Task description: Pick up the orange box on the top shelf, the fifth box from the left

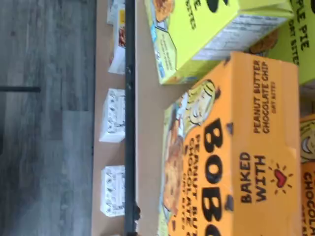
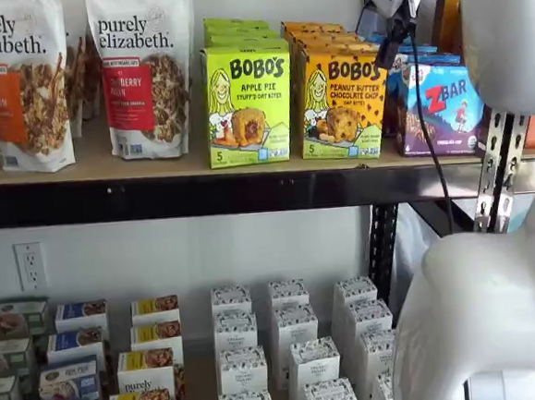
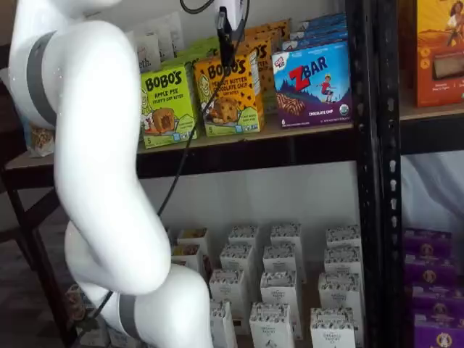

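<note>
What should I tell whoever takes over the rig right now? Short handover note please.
Gripper: is down at the orange box, empty; fingers seen side-on, so the gap can't be read.
Orange box: upright at the front of the top shelf, between the green Apple Pie box and the ZBar box.
Done: arm brought down to the box.
Left: grip, lift out.

- The orange box (image 2: 343,105), Bobo's Peanut Butter Chocolate Chip, stands upright at the front edge of the top shelf (image 2: 181,162).
- A lime-green carton (image 2: 248,106) stands just beside it.
</note>
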Robot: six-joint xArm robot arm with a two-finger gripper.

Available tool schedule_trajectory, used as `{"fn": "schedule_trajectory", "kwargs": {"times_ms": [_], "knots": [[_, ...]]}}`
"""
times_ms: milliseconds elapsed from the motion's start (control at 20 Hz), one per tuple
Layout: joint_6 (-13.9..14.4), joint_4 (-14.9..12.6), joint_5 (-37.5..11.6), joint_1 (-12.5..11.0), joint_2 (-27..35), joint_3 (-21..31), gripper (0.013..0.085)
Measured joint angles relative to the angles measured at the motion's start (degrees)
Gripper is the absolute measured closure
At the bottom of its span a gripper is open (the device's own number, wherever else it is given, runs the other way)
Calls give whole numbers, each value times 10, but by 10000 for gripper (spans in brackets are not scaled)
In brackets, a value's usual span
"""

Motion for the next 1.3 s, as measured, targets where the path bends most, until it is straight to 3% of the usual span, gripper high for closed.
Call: {"fn": "schedule_trajectory", "kwargs": {"times_ms": [250, 700, 1300], "knots": [[1, -25, -8, 8, 15, -13, 130], [12, -42, 38, 20, 64, -66, 130], [25, -62, 40, 40, 81, -63, 130]]}}
